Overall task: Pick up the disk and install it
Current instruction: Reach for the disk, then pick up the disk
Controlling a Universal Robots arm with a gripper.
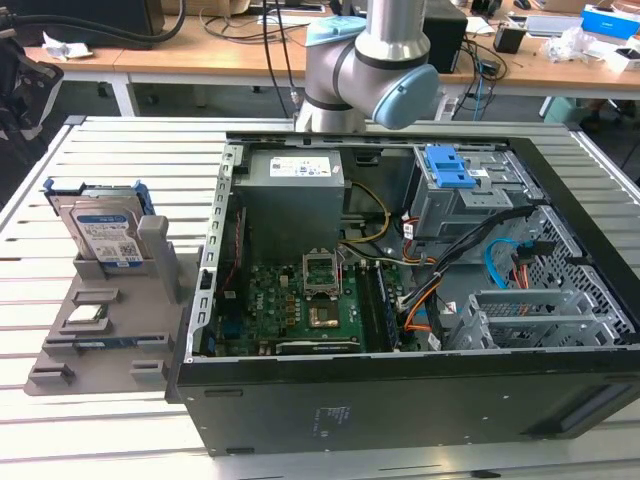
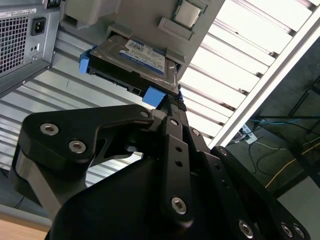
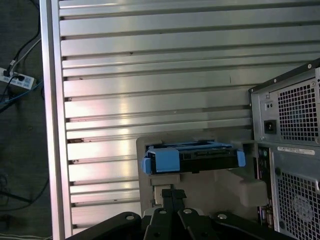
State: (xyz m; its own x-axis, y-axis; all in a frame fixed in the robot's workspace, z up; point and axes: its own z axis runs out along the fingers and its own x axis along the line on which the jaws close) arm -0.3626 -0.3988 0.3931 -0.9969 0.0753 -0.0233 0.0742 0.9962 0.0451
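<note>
The disk point(image 1: 105, 235) is a silver hard drive with a white-and-blue label and a blue plastic frame. It stands on edge in a grey holder point(image 1: 110, 330) at the exterior view's left, beside the open computer case point(image 1: 400, 280). In both wrist views the disk point(image 2: 135, 62) point(image 3: 192, 157) lies beyond my black gripper point(image 2: 172, 102) point(image 3: 172, 192). The fingertips look pressed together with nothing between them. They point toward the disk's blue-framed edge and stay apart from it. The arm point(image 1: 370, 60) rises behind the case.
A small square processor chip point(image 1: 85, 318) point(image 2: 189, 11) lies on the holder near the disk. Inside the case are the motherboard point(image 1: 300, 300), a grey cage with a blue latch point(image 1: 450, 170) and loose cables point(image 1: 500, 270). The slatted metal table point(image 3: 150, 75) extends around them.
</note>
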